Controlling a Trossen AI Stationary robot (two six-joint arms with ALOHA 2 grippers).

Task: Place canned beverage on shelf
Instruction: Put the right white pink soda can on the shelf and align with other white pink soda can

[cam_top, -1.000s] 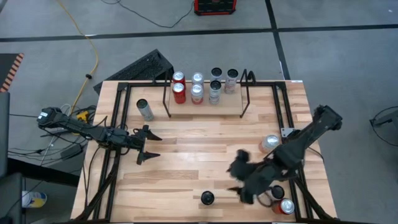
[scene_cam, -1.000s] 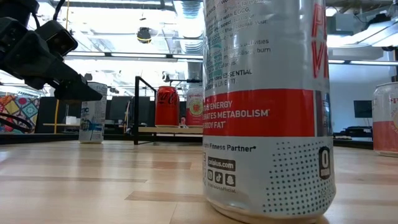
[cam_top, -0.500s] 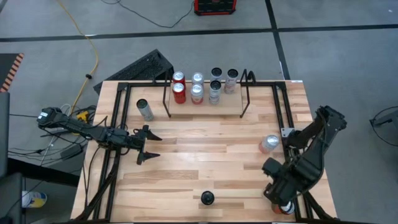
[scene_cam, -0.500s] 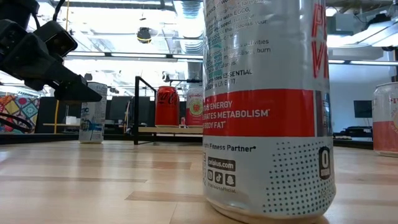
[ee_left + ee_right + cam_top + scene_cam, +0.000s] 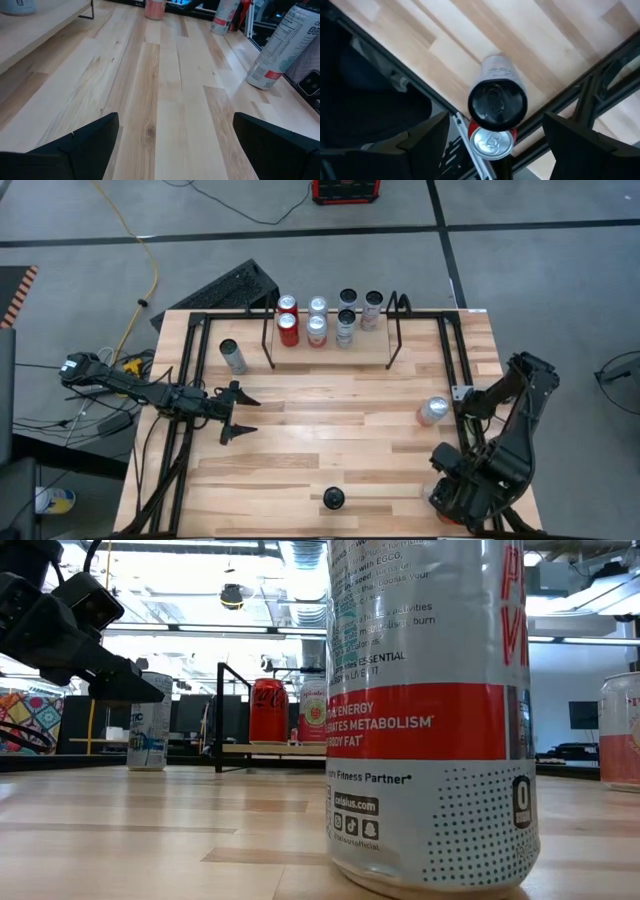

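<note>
The shelf stands at the table's far middle, and several cans stand upright on it. My right gripper hangs open at the near right corner, pointing down. Between its fingers the right wrist view shows a black-topped can and, beside it, a red can with a silver top; both stand apart below the fingers. My left gripper waits open above the boards at the left. Other cans stand loose at the far left, at the right and at the near edge.
Black tubular rails run along the table's left and right sides and cross under my right gripper. The near-edge can fills the low view. Bare boards lie between the shelf and the near edge.
My right gripper has swung from over the near middle boards toward the table's near right corner. It has rolled and tipped until it points down. It now covers the two corner cans in the high view. My left arm has kept still.
</note>
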